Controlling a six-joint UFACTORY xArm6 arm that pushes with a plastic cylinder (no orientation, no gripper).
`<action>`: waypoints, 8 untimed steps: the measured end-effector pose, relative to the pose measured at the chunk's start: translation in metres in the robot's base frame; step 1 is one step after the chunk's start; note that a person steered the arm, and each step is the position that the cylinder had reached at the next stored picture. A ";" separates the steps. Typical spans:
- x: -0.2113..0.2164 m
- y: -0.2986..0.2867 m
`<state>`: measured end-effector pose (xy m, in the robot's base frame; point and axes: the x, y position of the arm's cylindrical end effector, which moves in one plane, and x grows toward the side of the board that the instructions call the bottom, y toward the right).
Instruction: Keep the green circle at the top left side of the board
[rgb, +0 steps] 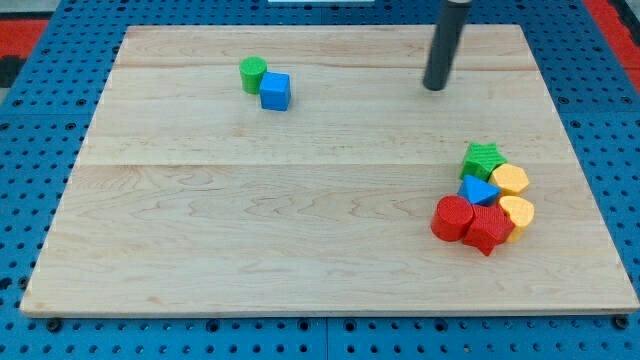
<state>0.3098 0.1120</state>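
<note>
Green circle: sits in the upper left part of the board, a little in from the top edge. Blue cube touches it on the lower right side. Both well apart from everything else.

My tip: upper right area of board, well apart from the green circle and blue cube, w/ bare wood between. No claw on this rig; the arm ends in a plain rod, so there is nothing to open, close or hold.

Cluster at view's right, below the tip: green star, blue triangle, two yellow blocks, red circle, second red block (shape unclear). All packed together, touching or nearly so.

Judgement, step in hand: the circle already looks about where the task wants it. Best procedure is probably min. contact.

- If further nudge needed: approach from the circle's lower right, push toward top left corner. Blue cube occupies that side, so it would prob. be pushed along too.
- Use short, slow strokes; a round block tends to slip off a rod sideways.
- Stop short of the board edge to avoid overshoot.
- Keep tip path clear of right-hand cluster.
</note>
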 end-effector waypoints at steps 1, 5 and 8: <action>-0.001 -0.013; -0.012 -0.140; -0.012 -0.220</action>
<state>0.2975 -0.1077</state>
